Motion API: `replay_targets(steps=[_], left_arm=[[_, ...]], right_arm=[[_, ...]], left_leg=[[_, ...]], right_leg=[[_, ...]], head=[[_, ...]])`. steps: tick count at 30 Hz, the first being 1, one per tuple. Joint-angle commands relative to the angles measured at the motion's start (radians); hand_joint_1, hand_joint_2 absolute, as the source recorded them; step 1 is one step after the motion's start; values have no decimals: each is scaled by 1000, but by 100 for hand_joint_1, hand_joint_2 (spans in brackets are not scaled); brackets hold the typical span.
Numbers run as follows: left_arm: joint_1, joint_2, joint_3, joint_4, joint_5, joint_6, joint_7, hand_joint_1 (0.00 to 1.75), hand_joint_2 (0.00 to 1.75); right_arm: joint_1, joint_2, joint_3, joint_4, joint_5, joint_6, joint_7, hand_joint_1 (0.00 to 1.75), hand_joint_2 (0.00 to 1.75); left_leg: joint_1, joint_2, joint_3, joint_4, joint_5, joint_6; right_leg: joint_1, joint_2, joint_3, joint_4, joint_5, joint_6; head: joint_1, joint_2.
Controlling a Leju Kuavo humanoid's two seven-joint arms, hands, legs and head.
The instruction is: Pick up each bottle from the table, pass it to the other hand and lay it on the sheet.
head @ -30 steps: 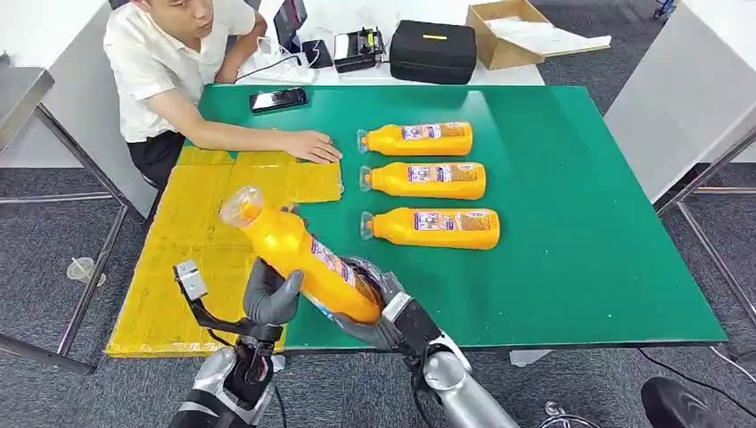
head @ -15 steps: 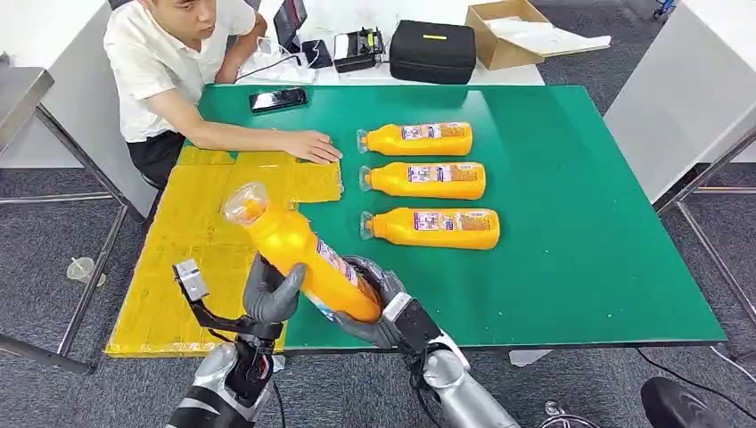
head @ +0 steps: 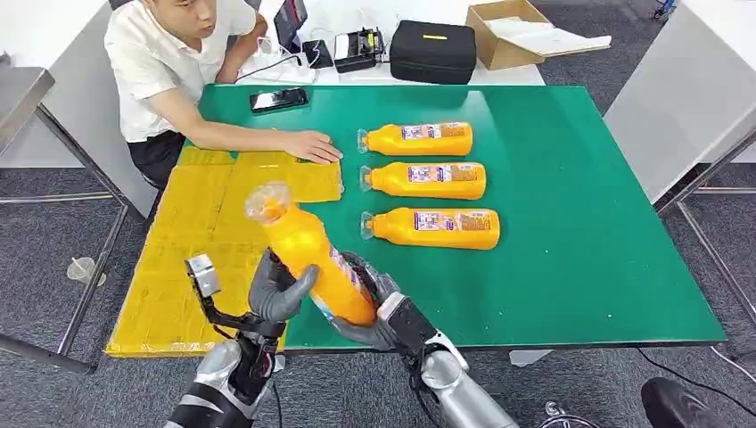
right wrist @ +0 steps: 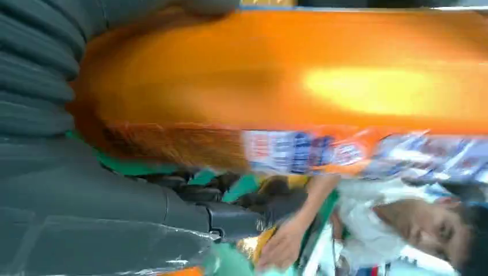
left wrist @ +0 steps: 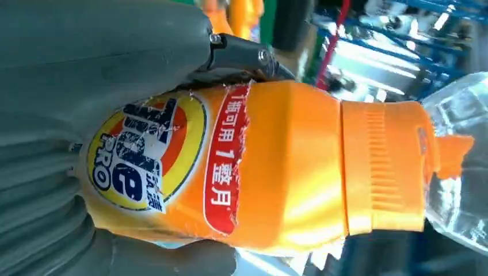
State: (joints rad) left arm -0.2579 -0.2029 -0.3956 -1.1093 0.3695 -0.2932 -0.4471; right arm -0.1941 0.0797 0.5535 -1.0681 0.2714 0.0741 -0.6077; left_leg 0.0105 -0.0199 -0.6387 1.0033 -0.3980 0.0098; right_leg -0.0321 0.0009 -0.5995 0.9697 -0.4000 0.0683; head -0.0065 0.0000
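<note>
An orange bottle (head: pixel 308 254) with a clear cap is tilted in the air over the table's near edge, cap up and away from me. My left hand (head: pixel 278 292) wraps its fingers round the bottle's middle; in the left wrist view that hand (left wrist: pixel 86 69) encloses the labelled bottle (left wrist: pixel 276 172). My right hand (head: pixel 373 314) cups and grips the bottle's lower end; in the right wrist view the bottle (right wrist: pixel 288 75) lies against that hand (right wrist: pixel 57 201). The yellow sheet (head: pixel 183 236) covers the table's left part. Three more orange bottles (head: pixel 428 180) lie in a row on the green table (head: pixel 579 223).
A seated person at the far left rests a hand (head: pixel 312 145) on the sheet's far corner. A phone (head: pixel 278 99) lies on the table behind it. A black case (head: pixel 433 51) and a cardboard box (head: pixel 513 31) stand on a white table beyond.
The held bottle's cap end and my left hand have shifted a little to the right, and the bottle stands steeper. My left hand's fingers have closed further round it.
</note>
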Motion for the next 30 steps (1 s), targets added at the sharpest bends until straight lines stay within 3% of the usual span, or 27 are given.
replay_targets(steps=[1, 3, 5, 6, 11, 13, 15, 17, 19, 20, 30], left_arm=[[56, 108, -2, -165, -188, 222, -4, 175, 175], [102, 131, 7, -240, -204, 228, 6, 175, 175], [114, 132, 10, -259, -210, 229, 11, 175, 175], [115, 135, 7, -261, -235, 245, 10, 175, 175], [142, 146, 27, -289, -247, 259, 17, 175, 175], [142, 152, 23, -291, -307, 302, 19, 175, 175], [121, 195, -15, -277, -611, 511, 8, 175, 175], [64, 246, -59, -190, -1023, 679, 154, 175, 175], [-3, 261, -73, -65, -1190, 662, 207, 175, 175], [-46, 274, -104, -2, -1269, 623, 227, 175, 175], [-90, 262, -114, 67, -1309, 599, 227, 175, 175]], right_arm=[[45, -47, -216, 23, 188, -577, 12, 0, 0], [61, -84, -323, -13, 261, -721, 26, 0, 0], [73, -89, -370, -36, 273, -687, 18, 0, 0], [74, -91, -396, -27, 338, -760, 62, 0, 0], [104, -114, -508, -33, 371, -771, 83, 0, 0], [114, -88, -566, -52, 414, -772, 65, 0, 0], [125, -68, -580, -68, 366, -764, 27, 0, 0], [116, -70, -551, -58, 400, -755, 32, 0, 0], [88, -63, -524, -27, 414, -733, 37, 0, 0], [73, -58, -511, -10, 415, -721, 35, 0, 175], [56, -54, -495, 9, 412, -712, 29, 0, 175]], left_leg=[[1, 3, 7, 0, -3, 0], [0, 1, 3, -1, -1, 0], [0, 0, 3, 0, -2, 0], [0, 0, 5, 1, -3, 1], [0, 0, 5, 0, -3, 0], [-1, -1, 3, 0, -2, 0], [0, 1, 3, 0, -2, 0], [1, 2, 6, 1, -4, -1], [0, 0, 2, -1, -1, 0], [0, 0, 3, -1, -1, 0], [1, 2, 4, 0, -1, -1]], right_leg=[[2, 1, 7, -1, -2, -5], [1, -1, 3, -1, -1, -2], [0, -1, 4, -1, -2, -3], [1, -1, 6, -1, -3, -4], [1, -1, 5, 0, -3, -4], [1, -2, 4, -1, -2, -4], [1, 0, 3, -1, -2, -3], [2, 0, 5, 0, -3, -5], [1, 0, 2, -1, -1, -3], [0, -1, 2, -1, -1, -3], [1, 0, 4, -1, -1, -4]], head=[[0, 0], [0, 0], [0, 0], [0, 0], [0, 0], [0, 0], [0, 0], [0, 0], [0, 0], [0, 0], [0, 0]])
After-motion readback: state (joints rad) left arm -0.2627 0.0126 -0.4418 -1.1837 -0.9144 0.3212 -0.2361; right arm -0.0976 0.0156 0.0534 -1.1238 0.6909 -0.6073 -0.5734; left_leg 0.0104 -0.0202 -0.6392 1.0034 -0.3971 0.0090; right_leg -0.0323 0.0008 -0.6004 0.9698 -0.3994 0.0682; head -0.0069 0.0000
